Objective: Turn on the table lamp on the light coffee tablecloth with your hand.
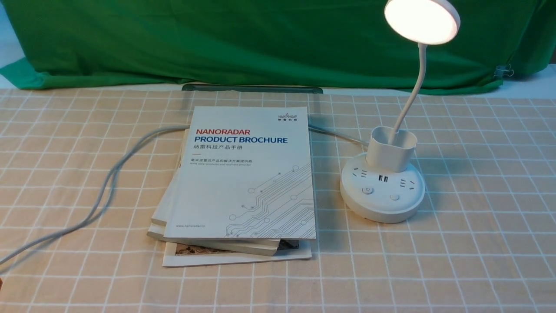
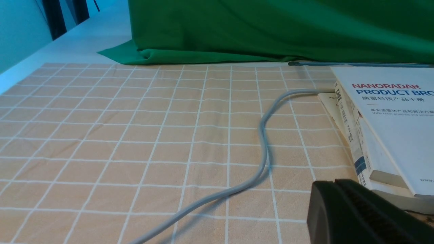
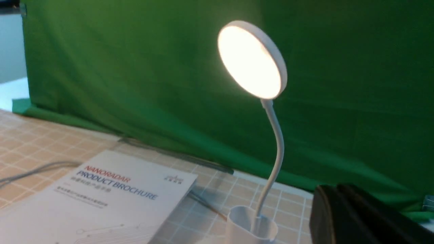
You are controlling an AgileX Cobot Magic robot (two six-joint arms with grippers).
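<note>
The white table lamp [image 1: 382,184] stands on the light coffee tablecloth [image 1: 478,217] at the right of the front view. Its disc head [image 1: 421,19] glows, lit. Its puck base shows two round buttons [image 1: 368,190] and sockets. The lamp also shows in the right wrist view [image 3: 252,61], glowing. Neither arm shows in the front view. My left gripper [image 2: 334,184] is shut and empty, low over the cloth beside the books. My right gripper [image 3: 335,189] is slightly open and empty, raised to the right of the lamp's cup holder [image 3: 251,225].
A stack of books with a NANORADAR brochure [image 1: 243,174] on top lies left of the lamp. A grey power cable [image 1: 108,182] runs from under the books to the left front. A green backdrop cloth [image 1: 260,39] hangs behind. A dark flat bar [image 1: 252,88] lies at its foot.
</note>
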